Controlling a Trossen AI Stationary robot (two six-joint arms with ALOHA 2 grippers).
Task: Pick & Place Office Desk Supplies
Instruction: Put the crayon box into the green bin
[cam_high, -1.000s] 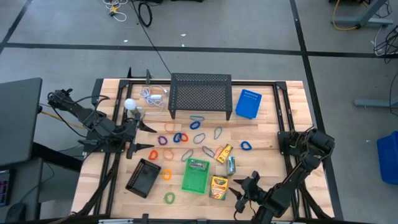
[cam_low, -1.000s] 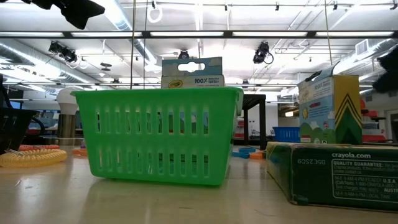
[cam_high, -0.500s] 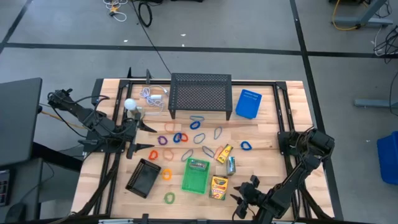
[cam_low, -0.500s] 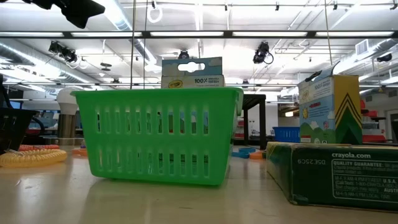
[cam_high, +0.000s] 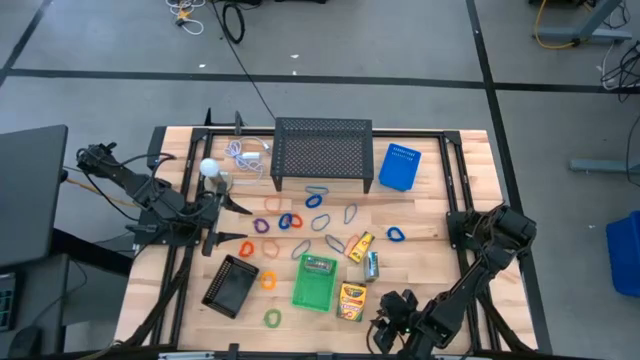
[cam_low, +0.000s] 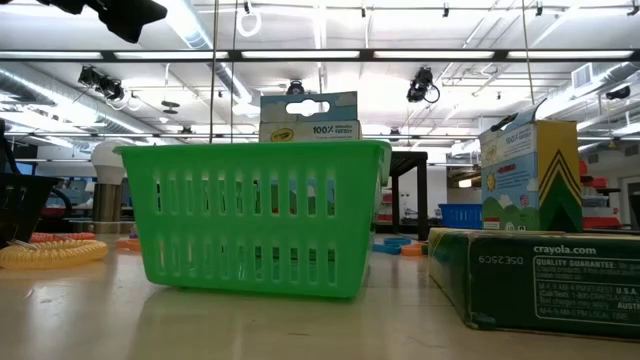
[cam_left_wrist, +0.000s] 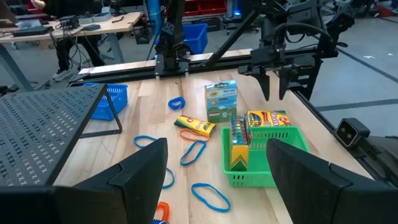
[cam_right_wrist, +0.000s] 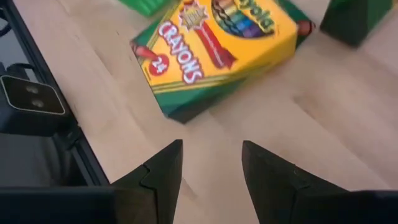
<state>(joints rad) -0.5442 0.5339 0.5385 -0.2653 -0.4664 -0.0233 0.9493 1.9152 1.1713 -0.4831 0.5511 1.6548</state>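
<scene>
Right gripper (cam_high: 392, 322) sits at the table's near edge, just beside the flat crayon box (cam_high: 351, 301); fingers (cam_right_wrist: 163, 171) apart, nothing between them, bare wood under them. Another crayon box (cam_high: 360, 246) lies among the coloured loops (cam_high: 288, 221) mid-table. Green basket (cam_high: 314, 283) holds what looks like a crayon pack, hard to tell from above. Left gripper (cam_high: 226, 221) waits at the left side near the white ball (cam_high: 208, 167), fingers (cam_left_wrist: 146, 167) wide apart, empty.

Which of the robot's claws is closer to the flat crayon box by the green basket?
The right gripper, just past the crayon box at the table's near edge. The left gripper waits beyond the green basket.
</scene>
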